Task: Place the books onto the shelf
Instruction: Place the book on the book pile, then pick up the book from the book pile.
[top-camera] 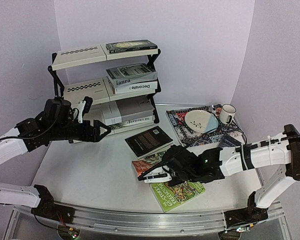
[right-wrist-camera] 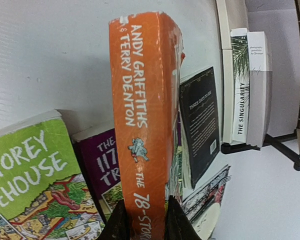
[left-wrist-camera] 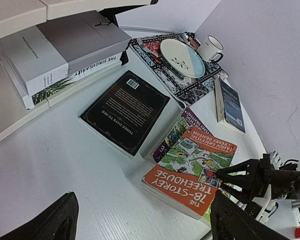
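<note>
The orange paperback [right-wrist-camera: 140, 125] is clamped across its spine by the right gripper [right-wrist-camera: 142, 222], seemingly for lifting, at five o'clock; the left gripper [top-camera: 102, 131] is spread wide, empty, by the shelf [top-camera: 80, 52] at eleven o'clock.

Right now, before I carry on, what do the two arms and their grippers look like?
The left arm and right arm share white tubular links with black joint housings and thin black cables. The left gripper and right gripper are black, two-fingered.
</note>
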`<state>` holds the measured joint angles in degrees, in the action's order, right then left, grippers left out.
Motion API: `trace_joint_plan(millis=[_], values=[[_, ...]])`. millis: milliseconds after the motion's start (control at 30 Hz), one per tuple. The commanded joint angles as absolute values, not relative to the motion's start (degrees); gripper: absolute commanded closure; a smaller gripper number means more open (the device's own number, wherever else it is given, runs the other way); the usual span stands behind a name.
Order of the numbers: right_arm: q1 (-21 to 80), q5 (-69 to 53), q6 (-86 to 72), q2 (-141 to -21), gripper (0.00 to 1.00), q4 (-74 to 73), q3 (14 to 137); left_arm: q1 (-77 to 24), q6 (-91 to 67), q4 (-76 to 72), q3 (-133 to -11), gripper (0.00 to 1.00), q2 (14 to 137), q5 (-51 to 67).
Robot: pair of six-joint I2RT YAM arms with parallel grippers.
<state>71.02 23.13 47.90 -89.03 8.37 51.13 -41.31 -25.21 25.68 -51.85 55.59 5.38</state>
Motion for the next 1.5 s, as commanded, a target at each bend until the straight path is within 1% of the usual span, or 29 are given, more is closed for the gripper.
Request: trace_joint_plan(millis=[0, 67, 100, 133, 167, 200, 333, 467, 500, 600, 700, 800, 933, 1100, 1233, 1467], values=[[70.9, 19.1, 37.2, -89.4, 0.74, 2.7, 53.7, -47.0, -20.2, 19.9, -50.0, 0.08, 55.6, -2.3], [70.2, 16.1, 34.6, -89.0, 0.47, 1.8, 54.4, -49.7, -19.0, 18.7, -49.7, 0.06, 55.9, -5.5], [69.6, 14.3, 33.8, -88.0, 0.28, 1.7, 54.4, -50.3, -18.4, 18.2, -49.6, 0.05, 56.5, -5.9], [69.1, 12.0, 32.7, -87.1, 0.17, 1.6, 54.3, -50.6, -18.2, 17.9, -49.7, 0.05, 57.5, -6.0], [68.4, 10.6, 31.8, -86.0, 0.12, 1.6, 54.2, -50.7, -18.0, 17.7, -49.8, 0.05, 58.4, -5.9], [67.8, 9.1, 31.1, -84.8, 0.10, 1.7, 53.9, -50.9, -17.8, 17.6, -50.0, 0.05, 59.6, -5.7], [64.5, 2.5, 24.3, -80.2, 0.09, 1.4, 52.0, -52.4, -16.8, 15.2, -49.6, 0.05, 63.3, -5.6], [56.7, -13.3, 10.8, -76.6, 0.10, 0.6, 50.4, -54.1, -14.6, 11.3, -48.4, 0.04, 64.9, -5.5], [54.9, -15.4, 7.7, -76.4, 0.11, 0.6, 50.2, -54.8, -13.8, 10.6, -48.3, 0.04, 65.5, -5.7], [50.6, -20.8, -3.9, -78.3, 0.16, -1.9, 51.3, -58.1, -10.4, 8.8, -48.5, 0.05, 68.3, -7.6], [48.5, -20.3, -13.6, -81.2, 0.19, -4.2, 51.8, -63.9, -4.8, 7.2, -49.5, 0.05, 71.7, -12.3], [47.3, -20.1, -24.7, -82.3, 0.18, -4.4, 50.3, -68.7, -0.3, 7.2, -51.5, 0.05, 76.3, -15.4], [44.8, -19.9, -35.9, -81.8, 0.18, -3.4, 46.4, -73.2, 3.6, 7.2, -54.5, 0.05, 82.1, -19.7], [41.9, -22.5, -42.0, -80.2, 0.22, -1.9, 42.1, -79.1, 7.3, 7.2, -59.2, 0.05, 90.0, -26.4], [40.0, -23.9, -45.1, -78.5, 0.26, -0.9, 38.8, -80.8, 8.9, 7.3, -62.6, 0.05, 95.0, -29.1], [36.7, -32.2, -54.5, -82.2, 0.32, 13.3, 33.3, -81.0, 9.3, 7.6, -64.2, 0.07, 98.6, -29.2]])
